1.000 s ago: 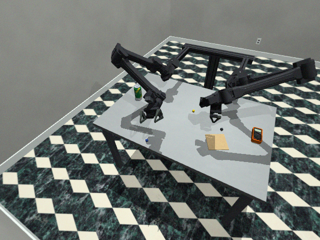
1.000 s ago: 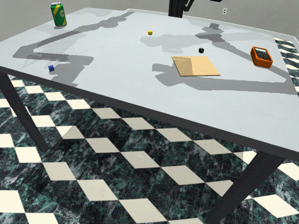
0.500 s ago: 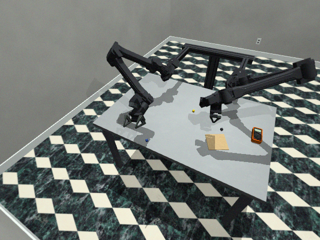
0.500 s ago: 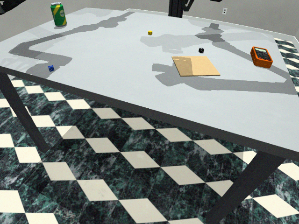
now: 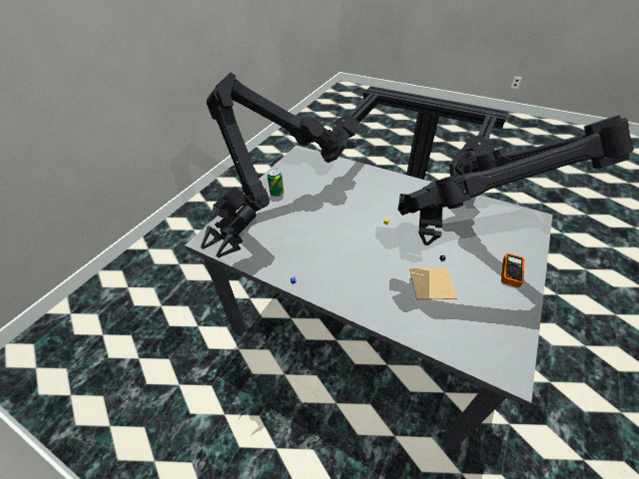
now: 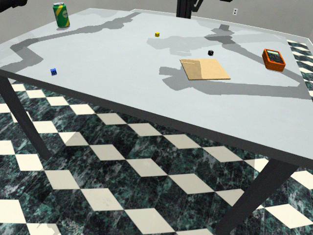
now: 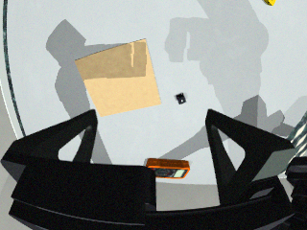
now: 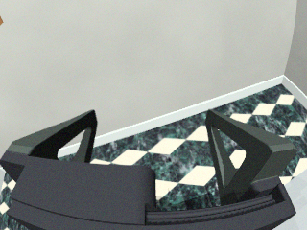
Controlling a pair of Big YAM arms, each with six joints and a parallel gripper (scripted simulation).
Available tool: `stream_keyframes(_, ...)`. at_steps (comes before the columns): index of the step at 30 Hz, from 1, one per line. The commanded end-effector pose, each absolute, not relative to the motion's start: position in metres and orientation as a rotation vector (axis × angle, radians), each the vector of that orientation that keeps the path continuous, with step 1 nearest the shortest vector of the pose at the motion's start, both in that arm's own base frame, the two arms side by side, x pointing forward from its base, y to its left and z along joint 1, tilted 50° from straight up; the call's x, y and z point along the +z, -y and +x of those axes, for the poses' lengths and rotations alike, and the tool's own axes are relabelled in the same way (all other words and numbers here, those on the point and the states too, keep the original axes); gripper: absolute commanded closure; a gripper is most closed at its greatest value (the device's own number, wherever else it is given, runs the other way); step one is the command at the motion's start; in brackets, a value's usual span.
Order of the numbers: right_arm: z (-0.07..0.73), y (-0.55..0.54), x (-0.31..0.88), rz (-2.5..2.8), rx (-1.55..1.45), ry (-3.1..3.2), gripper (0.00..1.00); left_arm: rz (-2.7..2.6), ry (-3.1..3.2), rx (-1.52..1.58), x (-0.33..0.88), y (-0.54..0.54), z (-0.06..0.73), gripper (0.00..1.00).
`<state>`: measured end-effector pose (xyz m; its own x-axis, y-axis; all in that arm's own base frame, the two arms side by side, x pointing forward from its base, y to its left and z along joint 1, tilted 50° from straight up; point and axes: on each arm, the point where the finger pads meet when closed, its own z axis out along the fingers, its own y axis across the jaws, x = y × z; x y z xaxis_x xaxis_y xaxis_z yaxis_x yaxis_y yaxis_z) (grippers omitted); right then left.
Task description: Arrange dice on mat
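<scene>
The tan mat (image 5: pixel 443 285) (image 6: pixel 214 70) (image 7: pixel 125 96) bears no die. A black die (image 5: pixel 442 257) (image 6: pixel 211 52) (image 7: pixel 180 99) lies just behind it. A yellow die (image 5: pixel 385 221) (image 6: pixel 157 34) (image 7: pixel 270 2) lies farther back. A blue die (image 5: pixel 293 279) (image 6: pixel 53 71) lies near the table's front edge, several pips on top. The other top numbers are too small to read surely. My left gripper (image 5: pixel 429 240) (image 7: pixel 151 115) is open and empty, above the table near the black die. My right gripper (image 5: pixel 212 251) (image 8: pixel 151 115) is open and empty, raised near the table's left corner in the top view, away from the blue die.
An orange multimeter (image 5: pixel 513 269) (image 6: pixel 274 59) (image 7: pixel 168 169) lies right of the mat in the top and exterior views. A green can (image 5: pixel 276 183) (image 6: pixel 61 15) stands at the far left, close to the right arm in the top view. Arm shadows cross the table and part of the mat.
</scene>
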<state>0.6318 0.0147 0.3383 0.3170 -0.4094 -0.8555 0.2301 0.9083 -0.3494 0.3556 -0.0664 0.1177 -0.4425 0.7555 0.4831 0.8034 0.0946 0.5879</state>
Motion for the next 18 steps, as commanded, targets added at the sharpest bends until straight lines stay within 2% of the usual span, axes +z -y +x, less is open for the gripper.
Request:
stream_keyframes(1, 0.627, 0.054, 0.385, -0.085, -0.480, -1.146, 0.00, -1.631, 2.285, -1.293, 0.119, 0.068, 0.356, 0.00)
stream_keyframes(8, 0.583, 0.169, 0.446, 0.045, -0.608, -1.128, 0.00, -1.631, 2.285, -1.293, 0.119, 0.068, 0.356, 0.00)
stream_keyframes(10, 0.583, 0.169, 0.446, 0.045, -0.608, -1.128, 0.00, -1.631, 2.285, -1.293, 0.119, 0.068, 0.356, 0.00)
stream_keyframes(18, 0.492, 0.283, 0.517, 0.195, -0.767, -1.089, 0.00, -1.631, 2.285, -1.293, 0.119, 0.068, 0.356, 0.00)
